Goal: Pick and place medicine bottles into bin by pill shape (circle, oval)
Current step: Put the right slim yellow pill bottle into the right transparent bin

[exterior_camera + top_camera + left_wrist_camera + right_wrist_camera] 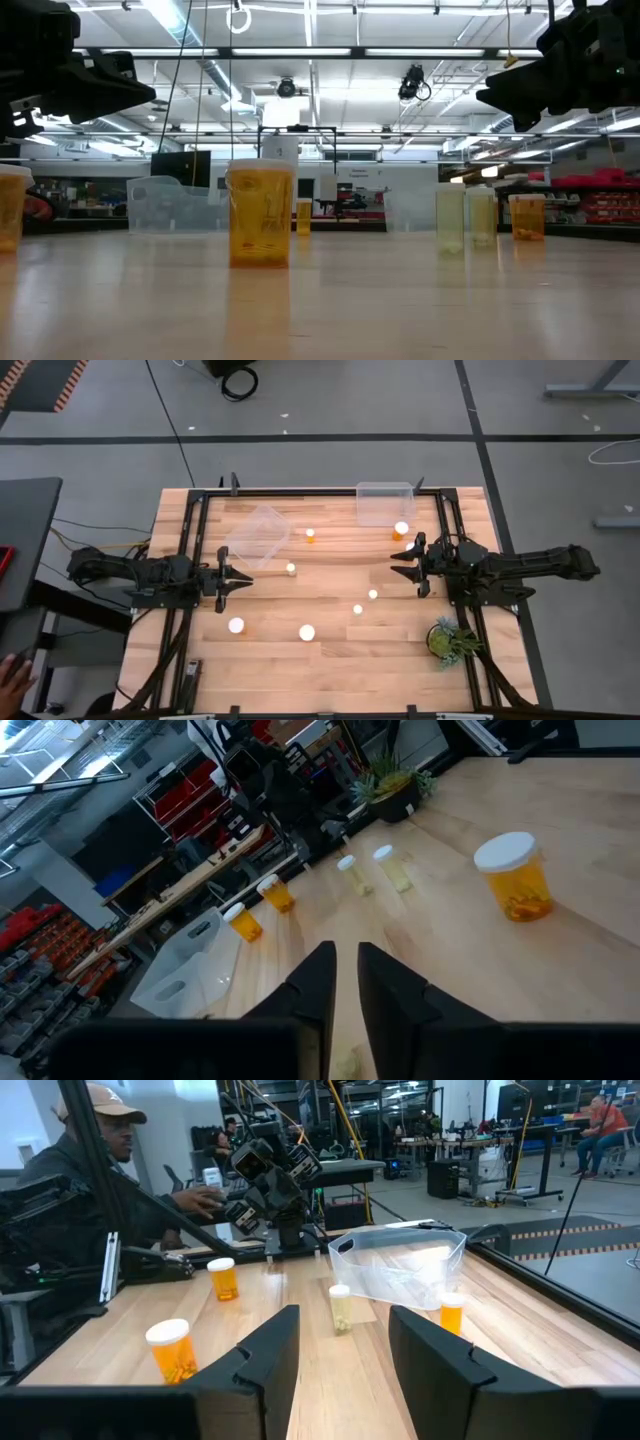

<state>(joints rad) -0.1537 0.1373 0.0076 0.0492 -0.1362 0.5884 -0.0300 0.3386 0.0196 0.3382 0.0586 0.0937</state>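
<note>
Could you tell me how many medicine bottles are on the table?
8 medicine bottles: beside the far bin. One seems partly hidden.

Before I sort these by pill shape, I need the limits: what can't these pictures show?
- Pill shape: bottles show only white caps from above; in the low view the nearest bottle is too blurred.
- Leftmost bottle: cut off by the low view's edge.
- Bins: no shape labels are visible.
- Right hand: empty, part open.
</note>
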